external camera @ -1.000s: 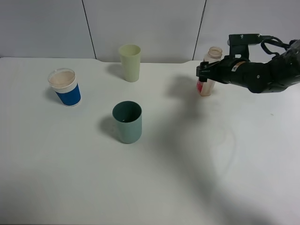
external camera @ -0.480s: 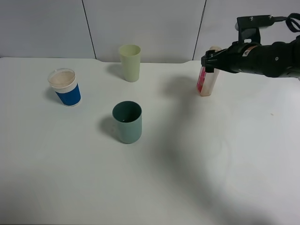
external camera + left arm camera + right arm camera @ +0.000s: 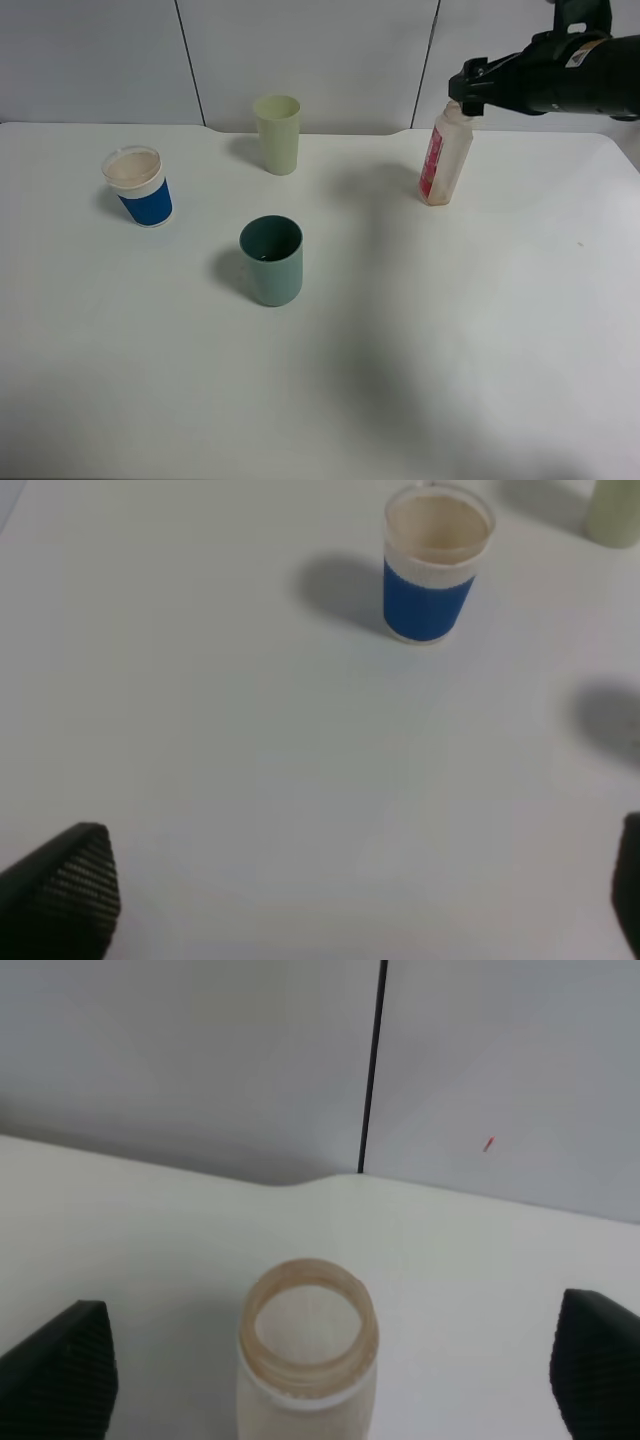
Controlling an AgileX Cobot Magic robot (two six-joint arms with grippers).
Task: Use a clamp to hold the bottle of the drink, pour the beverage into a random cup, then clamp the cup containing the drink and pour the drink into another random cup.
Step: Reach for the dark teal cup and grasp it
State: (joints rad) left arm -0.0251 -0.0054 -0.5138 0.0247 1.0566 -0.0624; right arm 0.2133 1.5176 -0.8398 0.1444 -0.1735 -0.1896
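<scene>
Pink-labelled, the bottle [image 3: 445, 160] is left standing near the worktop's far right edge as the right gripper [image 3: 467, 87], jaws spread and empty, is raised off its neck, so the teal cup [image 3: 272, 262] is judged due for clamping next.

Right arm [image 3: 585, 80] raised and level, right gripper [image 3: 462, 92] parted (gripping nothing); left gripper [image 3: 340, 900] spread wide
</scene>
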